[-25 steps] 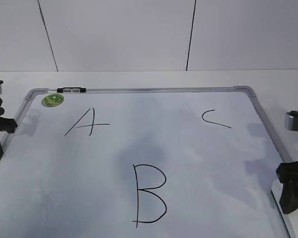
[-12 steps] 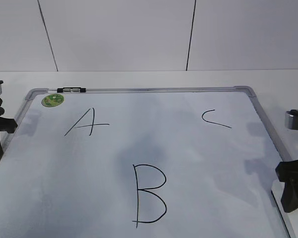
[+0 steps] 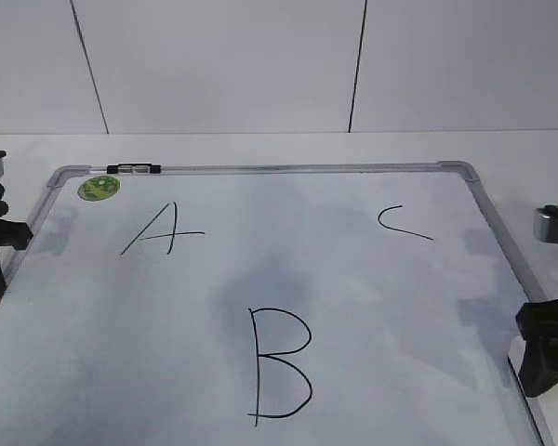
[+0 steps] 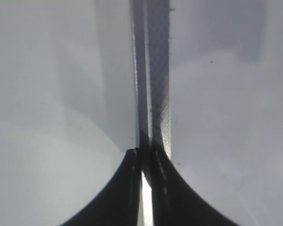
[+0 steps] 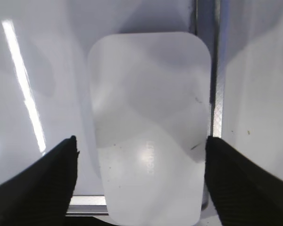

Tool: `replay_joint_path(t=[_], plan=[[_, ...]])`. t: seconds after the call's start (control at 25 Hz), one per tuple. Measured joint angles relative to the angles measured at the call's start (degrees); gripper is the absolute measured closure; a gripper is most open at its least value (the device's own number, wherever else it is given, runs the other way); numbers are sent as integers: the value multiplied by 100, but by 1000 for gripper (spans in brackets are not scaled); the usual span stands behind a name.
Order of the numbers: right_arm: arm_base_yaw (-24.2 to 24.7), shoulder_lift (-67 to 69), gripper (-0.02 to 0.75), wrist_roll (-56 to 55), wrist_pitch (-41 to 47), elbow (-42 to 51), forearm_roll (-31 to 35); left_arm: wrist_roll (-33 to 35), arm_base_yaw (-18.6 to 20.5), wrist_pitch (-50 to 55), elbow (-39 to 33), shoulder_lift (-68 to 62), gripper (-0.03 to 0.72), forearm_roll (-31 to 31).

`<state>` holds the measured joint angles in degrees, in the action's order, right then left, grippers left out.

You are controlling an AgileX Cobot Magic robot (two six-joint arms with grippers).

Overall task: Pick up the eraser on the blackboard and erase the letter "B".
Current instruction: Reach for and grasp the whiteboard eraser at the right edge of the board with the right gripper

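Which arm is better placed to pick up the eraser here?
Right. The right gripper is open with the eraser lying between its jaws at the blackboard's right edge. The left gripper is shut over the left frame, far away.

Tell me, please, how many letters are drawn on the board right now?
3. The A sits upper left near the green sticker, the C upper right, and the big B low in the middle of the board. None seems hidden.

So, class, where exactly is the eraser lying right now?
In the right wrist view the eraser lies between the open right gripper's fingers, beside the blackboard's grey frame, at a corner of the board.
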<state>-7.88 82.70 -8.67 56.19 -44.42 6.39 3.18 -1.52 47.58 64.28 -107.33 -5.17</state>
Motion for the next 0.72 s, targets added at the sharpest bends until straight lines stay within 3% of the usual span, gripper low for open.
replay_joint_path(t=[0.72], plan=[[0, 0, 65, 0, 506, -288, -447, 0, 0, 2, 0, 0, 670, 0]])
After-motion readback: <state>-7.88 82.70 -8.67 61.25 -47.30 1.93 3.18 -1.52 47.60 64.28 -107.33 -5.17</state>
